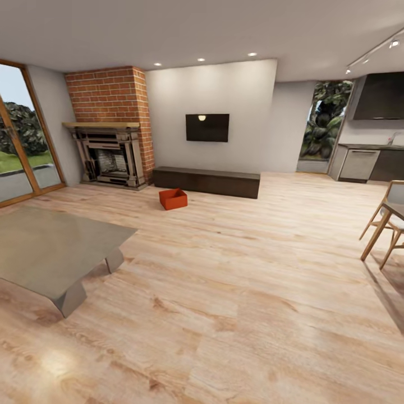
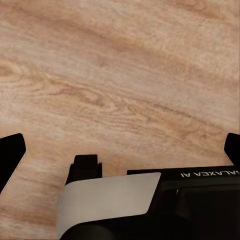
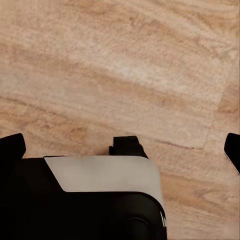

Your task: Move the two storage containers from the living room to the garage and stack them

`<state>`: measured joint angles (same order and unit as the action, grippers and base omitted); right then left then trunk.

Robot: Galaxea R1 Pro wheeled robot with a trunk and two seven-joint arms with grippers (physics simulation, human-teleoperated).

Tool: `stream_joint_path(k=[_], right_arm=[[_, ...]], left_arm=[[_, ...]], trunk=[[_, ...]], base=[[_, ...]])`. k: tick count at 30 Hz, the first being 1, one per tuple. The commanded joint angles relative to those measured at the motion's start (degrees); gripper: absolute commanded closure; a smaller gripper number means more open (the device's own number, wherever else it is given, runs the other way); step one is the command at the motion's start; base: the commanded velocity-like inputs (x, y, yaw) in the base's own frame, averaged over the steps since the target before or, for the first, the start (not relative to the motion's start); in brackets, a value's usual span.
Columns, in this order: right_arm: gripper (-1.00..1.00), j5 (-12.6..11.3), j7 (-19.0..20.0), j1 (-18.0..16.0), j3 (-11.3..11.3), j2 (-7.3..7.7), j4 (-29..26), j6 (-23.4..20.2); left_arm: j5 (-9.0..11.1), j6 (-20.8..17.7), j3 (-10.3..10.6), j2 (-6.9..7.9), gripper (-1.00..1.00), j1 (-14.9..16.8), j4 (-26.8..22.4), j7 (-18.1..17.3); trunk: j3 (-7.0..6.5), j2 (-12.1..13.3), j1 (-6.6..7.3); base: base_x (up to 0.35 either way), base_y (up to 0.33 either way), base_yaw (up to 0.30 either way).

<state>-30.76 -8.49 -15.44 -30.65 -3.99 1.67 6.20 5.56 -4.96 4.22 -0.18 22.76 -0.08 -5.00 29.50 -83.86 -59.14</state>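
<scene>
one orange-red storage container point(image 1: 173, 198) sits on the light wood plank floor point(image 1: 235, 292) just before the low dark cabinet point(image 1: 206, 181); both grippers' jaws spread apart, fingertips cut off by the wrist views' edges.

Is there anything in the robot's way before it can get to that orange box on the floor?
Nothing visible blocks it. The orange box sits on open wood floor in front of the long dark cabinet. The grey table stands off to the left, the chair to the right.
</scene>
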Motion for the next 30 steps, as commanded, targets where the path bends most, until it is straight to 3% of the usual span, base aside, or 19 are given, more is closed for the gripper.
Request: stream_joint_path(k=[1, 30], right_arm=[[-1.0, -0.53, -0.03, -0.08, -0.48, -0.05, 0.18, 0.3], [-1.0, -0.53, -0.03, -0.07, -0.48, -0.05, 0.18, 0.3]], left_arm=[[0.59, -0.22, 0.44, 0.01, -1.0, 0.03, -0.01, -0.14], [0.59, -0.22, 0.44, -0.01, -1.0, 0.07, -0.01, -0.16]], trunk=[[0.06, -0.03, -0.03], [0.06, -0.03, -0.03]], base=[[0.322, 0.0, 0.0], [0.322, 0.0, 0.0]])
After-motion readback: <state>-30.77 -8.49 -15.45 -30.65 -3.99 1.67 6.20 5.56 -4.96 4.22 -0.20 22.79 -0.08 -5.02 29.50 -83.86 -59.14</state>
